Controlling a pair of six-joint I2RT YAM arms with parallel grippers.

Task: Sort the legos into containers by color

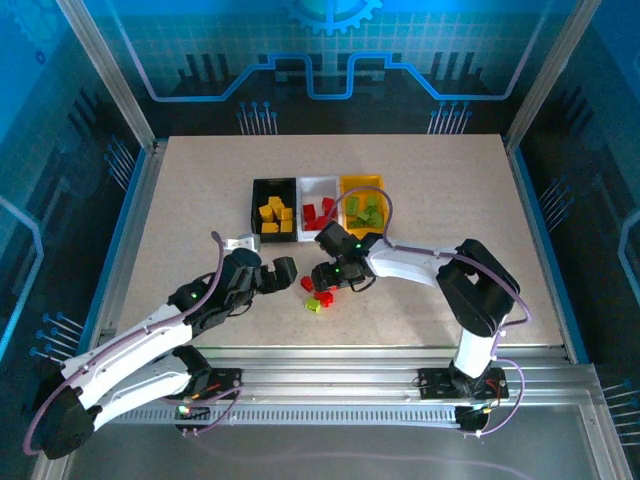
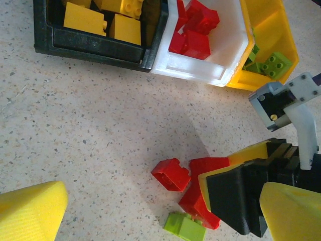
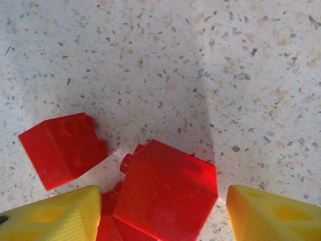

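Left gripper point(image 1: 274, 274) spread wide, empty, hovering just left of loose legos point(image 1: 319, 297). Few reds and one lime green brick point(image 1: 313, 306) lie on table near bins. Right gripper point(image 1: 335, 283) jaws apart, straddling red brick point(image 3: 168, 193), not pinching yet. Pick step, I'd say. Next: close, lift, carry to white bin point(image 1: 318, 183) holding reds.

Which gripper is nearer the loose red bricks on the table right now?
Right. The right gripper sits directly over the loose red bricks, its jaws open either side of one. The left gripper hangs open off to their left, apart from them.
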